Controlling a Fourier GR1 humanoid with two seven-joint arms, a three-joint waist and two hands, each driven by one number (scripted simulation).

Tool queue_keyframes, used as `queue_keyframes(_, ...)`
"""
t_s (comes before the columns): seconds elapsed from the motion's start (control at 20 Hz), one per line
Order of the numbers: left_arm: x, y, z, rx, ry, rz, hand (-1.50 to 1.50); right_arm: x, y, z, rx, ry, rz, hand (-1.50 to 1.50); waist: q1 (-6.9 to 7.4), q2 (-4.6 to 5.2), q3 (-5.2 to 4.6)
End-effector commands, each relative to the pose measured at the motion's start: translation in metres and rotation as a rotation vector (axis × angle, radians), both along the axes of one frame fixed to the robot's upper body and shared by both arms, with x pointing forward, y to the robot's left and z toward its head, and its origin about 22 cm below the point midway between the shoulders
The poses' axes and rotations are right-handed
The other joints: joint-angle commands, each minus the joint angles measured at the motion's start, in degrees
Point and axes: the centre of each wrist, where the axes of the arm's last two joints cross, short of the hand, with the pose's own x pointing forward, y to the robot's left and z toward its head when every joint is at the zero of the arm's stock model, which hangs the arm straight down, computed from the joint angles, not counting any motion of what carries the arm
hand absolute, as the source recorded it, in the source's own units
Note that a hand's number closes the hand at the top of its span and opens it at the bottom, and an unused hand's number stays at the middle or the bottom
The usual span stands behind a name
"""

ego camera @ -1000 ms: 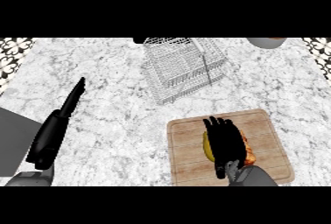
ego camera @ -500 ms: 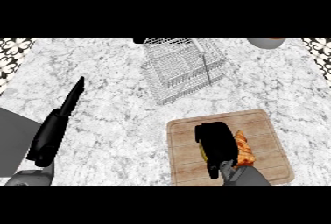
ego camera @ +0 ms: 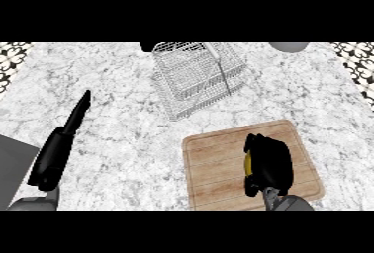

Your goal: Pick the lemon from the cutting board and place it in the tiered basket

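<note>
- The lemon (ego camera: 249, 162) is sitting on the cutting board (ego camera: 219, 163) at the near right, only a yellow sliver peeking out under my fingers.
- My right hand (ego camera: 269, 160) is curling round it, grasping the lemon from above.
- To do this well, I'm judging I should be lifting straight up before swinging far-left towards the tiered basket (ego camera: 199, 79), clearing its wire rim.
- My left hand (ego camera: 62, 143) is resting released at the near left, fingers straight, pointing away.

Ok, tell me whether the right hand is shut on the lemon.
Shut on it: the right hand curls over the lemon, only a yellow sliver showing, above the cutting board.
</note>
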Motion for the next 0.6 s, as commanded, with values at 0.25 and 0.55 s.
queue_keyframes(0.25,-0.006,0.021,0.001,0.01,0.009,0.054,0.0,-0.043,-0.038,0.03,0.038,-0.164,-0.793,1.5,-2.23,-0.64,-0.18)
queue_keyframes(0.55,-0.002,0.004,0.004,-0.001,-0.001,0.006,0.0,-0.077,-0.019,0.112,0.307,-0.458,-0.788,1.5,0.46,-0.24,-0.13)
